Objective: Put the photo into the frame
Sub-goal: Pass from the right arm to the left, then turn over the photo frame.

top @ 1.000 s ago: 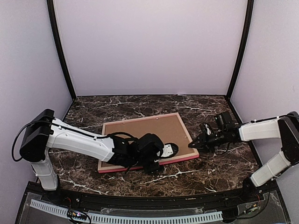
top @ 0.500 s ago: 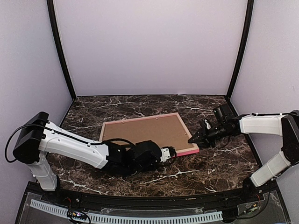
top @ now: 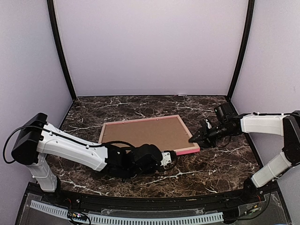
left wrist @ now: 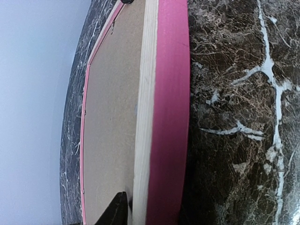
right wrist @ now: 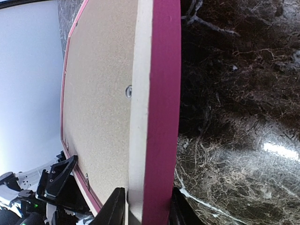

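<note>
The pink-red frame [top: 186,151] lies back up in the middle of the table, its brown backing board [top: 145,133] filling it. The photo is hidden. My right gripper [top: 193,139] is shut on the frame's right edge near the front corner. In the right wrist view, the right gripper [right wrist: 146,206] has both fingers clamping the pink moulding [right wrist: 161,93]. My left gripper [top: 169,153] sits at the frame's near edge. In the left wrist view, the left gripper [left wrist: 150,215] has one finger [left wrist: 115,211] resting on the backing beside the tan wood [left wrist: 145,117]. The other finger is hidden behind the moulding.
Dark marble table [top: 215,164] runs on all sides of the frame. Pale walls and two black corner posts [top: 61,51] close in the back and sides. The left arm's forearm [top: 75,147] lies low along the front left of the table.
My left gripper rose slightly at the frame's near edge and narrowed its jaws round it. The right gripper rose slightly with the frame's front right corner.
</note>
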Robot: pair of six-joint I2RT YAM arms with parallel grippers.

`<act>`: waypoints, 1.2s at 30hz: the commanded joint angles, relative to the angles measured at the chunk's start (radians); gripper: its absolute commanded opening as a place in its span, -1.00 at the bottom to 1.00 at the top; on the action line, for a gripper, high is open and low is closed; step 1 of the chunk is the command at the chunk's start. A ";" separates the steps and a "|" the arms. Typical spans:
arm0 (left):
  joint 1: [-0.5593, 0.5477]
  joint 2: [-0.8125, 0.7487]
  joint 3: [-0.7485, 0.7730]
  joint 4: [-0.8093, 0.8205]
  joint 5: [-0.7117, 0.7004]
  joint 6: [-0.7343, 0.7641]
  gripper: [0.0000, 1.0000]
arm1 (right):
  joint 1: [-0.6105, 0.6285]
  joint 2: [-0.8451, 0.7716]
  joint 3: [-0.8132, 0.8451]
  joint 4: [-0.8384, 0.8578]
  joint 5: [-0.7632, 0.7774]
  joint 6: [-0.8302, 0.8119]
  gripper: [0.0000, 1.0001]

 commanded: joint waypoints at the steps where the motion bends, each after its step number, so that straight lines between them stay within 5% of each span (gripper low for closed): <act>1: 0.009 -0.071 0.043 -0.010 -0.048 -0.004 -0.38 | -0.003 -0.030 0.047 -0.008 -0.031 -0.046 -0.33; 10: 0.010 -0.110 0.091 -0.075 -0.063 0.025 -0.68 | -0.047 -0.038 0.214 -0.159 0.005 -0.127 0.11; 14: 0.010 -0.145 0.138 -0.122 -0.072 0.056 -0.99 | -0.088 -0.023 0.320 -0.258 0.029 -0.191 0.18; 22: 0.012 -0.213 0.316 -0.285 -0.039 0.095 -1.00 | -0.180 0.019 0.580 -0.397 0.044 -0.277 0.23; 36: 0.172 -0.024 1.116 -0.774 0.339 -0.193 -1.00 | -0.289 0.002 0.709 -0.423 0.012 -0.338 0.23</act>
